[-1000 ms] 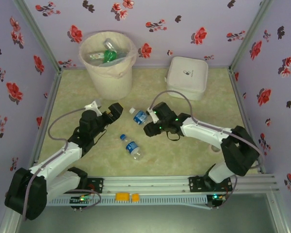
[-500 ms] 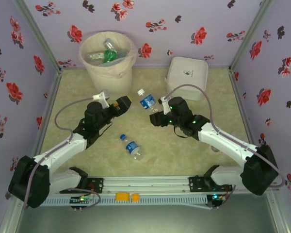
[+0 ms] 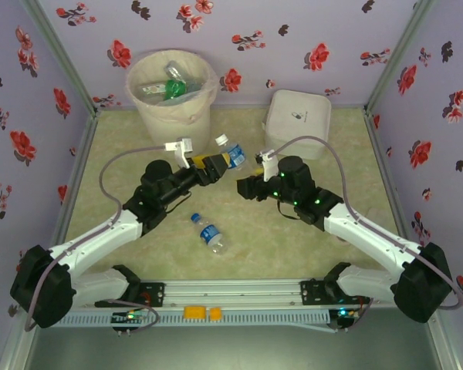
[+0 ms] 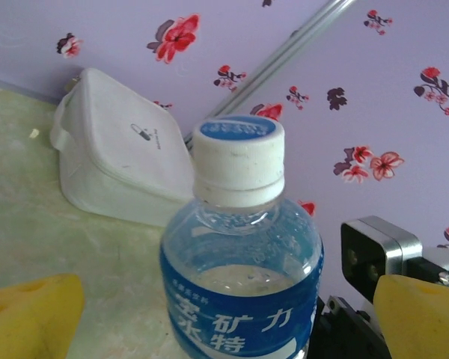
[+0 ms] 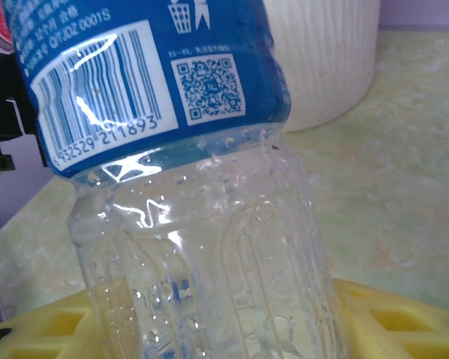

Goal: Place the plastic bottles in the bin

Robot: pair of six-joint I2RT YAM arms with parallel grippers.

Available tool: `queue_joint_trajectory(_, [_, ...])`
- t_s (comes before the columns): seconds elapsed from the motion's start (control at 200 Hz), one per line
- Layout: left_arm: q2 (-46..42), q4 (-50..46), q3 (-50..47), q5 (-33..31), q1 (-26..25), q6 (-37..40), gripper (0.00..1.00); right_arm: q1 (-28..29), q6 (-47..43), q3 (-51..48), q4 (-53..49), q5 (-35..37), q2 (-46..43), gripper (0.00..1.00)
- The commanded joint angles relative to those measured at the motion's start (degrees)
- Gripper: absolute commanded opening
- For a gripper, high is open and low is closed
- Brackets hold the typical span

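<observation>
Hovering over the tabletop (image 3: 293, 247), a clear bottle (image 3: 231, 156) hangs between the left end effector (image 3: 214, 163) and right end effector (image 3: 245, 187), cap toward the bin (image 3: 174, 123) beyond the left one. Left wrist: yellow fingers (image 4: 30, 318) straddle it, wide. Right wrist: its base appears clamped.

The right gripper (image 3: 243, 185) has lifted the bottle (image 3: 231, 156) off the mat at centre frame. The left gripper (image 3: 218, 161) has swung in from the left, and its yellow fingers (image 4: 30, 314) now flank the raised bottle.
</observation>
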Motion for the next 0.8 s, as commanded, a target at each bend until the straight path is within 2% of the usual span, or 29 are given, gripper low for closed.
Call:
queue_joint_trajectory(0.0, [1.12, 2.62, 2.4, 1.01, -0.69, 2.38, 1.0, -0.34, 1.29, -0.86, 5.36, -3.29, 0.43, 0.41])
queue_joint_trajectory(0.38, [7.38, 6.13, 5.25, 0.07, -0.82, 1.08, 0.97, -0.23, 2.87, -2.01, 8.61, -6.83, 0.83, 0.41])
queue_joint_trajectory(0.48, [8.31, 6.9, 5.8, -0.05, -0.86, 0.75, 0.9, -0.23, 2.5, -2.0, 7.41, -6.41, 1.05, 0.41])
queue_joint_trajectory(0.605, [8.8, 8.22, 5.77, 0.44, -0.82, -0.19, 0.71, -0.23, 2.19, -1.98, 6.92, -6.05, 0.67, 0.41])
queue_joint_trajectory(0.73, [8.76, 9.11, 5.7, 1.01, -0.82, -1.14, 0.58, -0.23, 1.58, -1.74, 6.39, -5.49, 1.0, 0.42])
queue_joint_trajectory(0.795, [8.45, 8.54, 6.07, 1.0, -0.8, -1.19, 0.54, -0.24, 1.48, -1.58, 6.21, -5.18, 1.0, 0.46])
